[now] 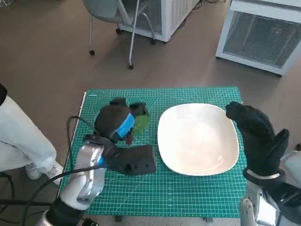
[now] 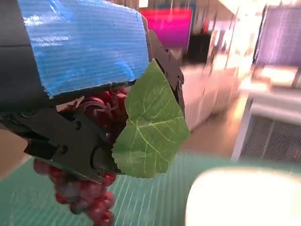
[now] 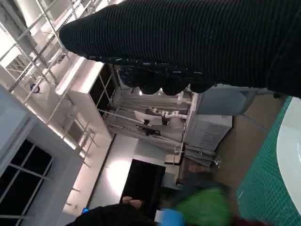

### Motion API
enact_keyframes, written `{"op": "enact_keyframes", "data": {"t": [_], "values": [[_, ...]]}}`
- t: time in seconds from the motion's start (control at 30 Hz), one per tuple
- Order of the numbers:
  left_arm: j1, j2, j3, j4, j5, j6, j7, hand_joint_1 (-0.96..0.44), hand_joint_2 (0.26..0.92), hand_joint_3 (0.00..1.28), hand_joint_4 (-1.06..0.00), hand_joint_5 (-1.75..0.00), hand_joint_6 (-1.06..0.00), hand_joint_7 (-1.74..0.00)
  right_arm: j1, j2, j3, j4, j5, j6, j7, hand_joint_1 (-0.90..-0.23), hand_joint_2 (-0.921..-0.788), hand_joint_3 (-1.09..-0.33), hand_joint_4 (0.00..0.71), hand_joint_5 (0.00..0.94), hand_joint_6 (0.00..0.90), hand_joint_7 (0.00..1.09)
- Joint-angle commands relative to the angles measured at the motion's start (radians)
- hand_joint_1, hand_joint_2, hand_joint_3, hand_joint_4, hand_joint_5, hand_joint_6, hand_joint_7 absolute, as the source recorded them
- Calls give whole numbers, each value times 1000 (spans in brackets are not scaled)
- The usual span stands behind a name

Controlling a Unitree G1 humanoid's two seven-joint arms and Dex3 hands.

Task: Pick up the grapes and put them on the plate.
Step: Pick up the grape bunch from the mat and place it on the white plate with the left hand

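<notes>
A bunch of dark red grapes (image 2: 87, 188) with a green leaf (image 2: 150, 129) hangs in my left hand (image 1: 117, 123), which grips it above the green mat, left of the plate. In the head view only the leaf (image 1: 141, 121) and a bit of the grapes show beside the hand. The white plate (image 1: 197, 139) lies on the right half of the mat with nothing on it. My right hand (image 1: 256, 134) hovers at the plate's right rim, holding nothing, its fingers held together. The right wrist view shows the glove (image 3: 197, 42) and a sliver of plate (image 3: 289, 160).
The green cutting mat (image 1: 160, 188) covers the small table. A chair (image 1: 117, 19) and white cabinets (image 1: 263, 33) stand on the floor beyond. A person's white-clad leg (image 1: 19, 136) is at the left edge. A black cable (image 1: 70, 141) loops by my left forearm.
</notes>
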Motion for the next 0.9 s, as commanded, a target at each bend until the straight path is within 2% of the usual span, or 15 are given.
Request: {"op": "enact_keyframes", "data": {"t": [0.03,0.17,0.4,0.9], "values": [[10,5,20,-62,25,15,-28,7,899,78,-716,-1299,-711,-906,6,4,0,4,-1,15,-5,-418,-921,-590,648,4,187,807],[0,-3,26,-92,45,31,-45,6,916,59,-721,-1272,-669,-971,9,5,1,0,-2,17,-6,-418,-921,-590,648,4,188,806],[-7,-21,32,-115,67,43,-58,3,916,28,-781,-1136,-657,-1057,13,5,1,-5,-5,18,-9,-417,-921,-591,649,4,189,807],[-25,-41,25,-96,55,20,-57,5,910,24,-750,-1254,-750,-870,18,0,-4,-12,0,23,-6,-417,-921,-591,649,5,188,810]]}}
